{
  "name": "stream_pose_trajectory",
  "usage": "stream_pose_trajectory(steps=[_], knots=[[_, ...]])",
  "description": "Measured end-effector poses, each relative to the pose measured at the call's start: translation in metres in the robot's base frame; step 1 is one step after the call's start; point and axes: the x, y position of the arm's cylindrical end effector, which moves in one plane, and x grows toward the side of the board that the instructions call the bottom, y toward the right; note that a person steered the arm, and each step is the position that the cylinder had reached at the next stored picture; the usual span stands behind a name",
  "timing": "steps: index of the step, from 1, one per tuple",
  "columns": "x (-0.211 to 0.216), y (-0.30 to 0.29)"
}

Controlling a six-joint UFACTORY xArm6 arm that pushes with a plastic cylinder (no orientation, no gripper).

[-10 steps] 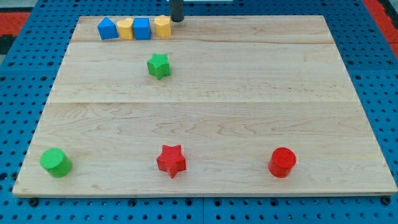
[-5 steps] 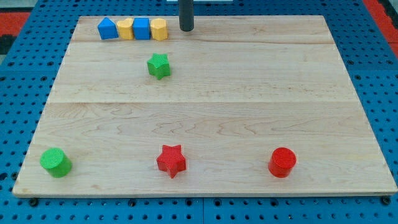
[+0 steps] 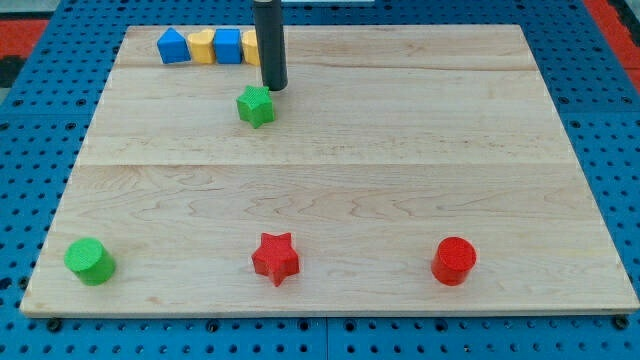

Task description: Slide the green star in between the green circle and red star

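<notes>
At near left you see the green circle [image 3: 89, 260]. The green star [image 3: 256, 105] sits far, my tip [image 3: 274, 86] just beyond its right edge; contact unclear, and it grips nothing. The red star [image 3: 276, 258] lies near centre.

Robotics lab, wooden board [image 3: 400, 150] on blue perforated bench [image 3: 30, 150]

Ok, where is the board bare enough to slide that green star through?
Bare: the wide middle between the green star and the bottom row, and the gap between green circle and red star. Crowded: the top-left block row, with my tip just above-right of the star.
</notes>
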Motion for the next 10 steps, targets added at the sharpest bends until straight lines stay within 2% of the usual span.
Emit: stream_pose_trajectory(steps=[2, 4, 5, 7, 8, 9, 10], knots=[[0.005, -0.009], [0.07, -0.017], [0.084, -0.035], [0.15, -0.061], [0.134, -0.071], [0.161, -0.062], [0.211, -0.057]])
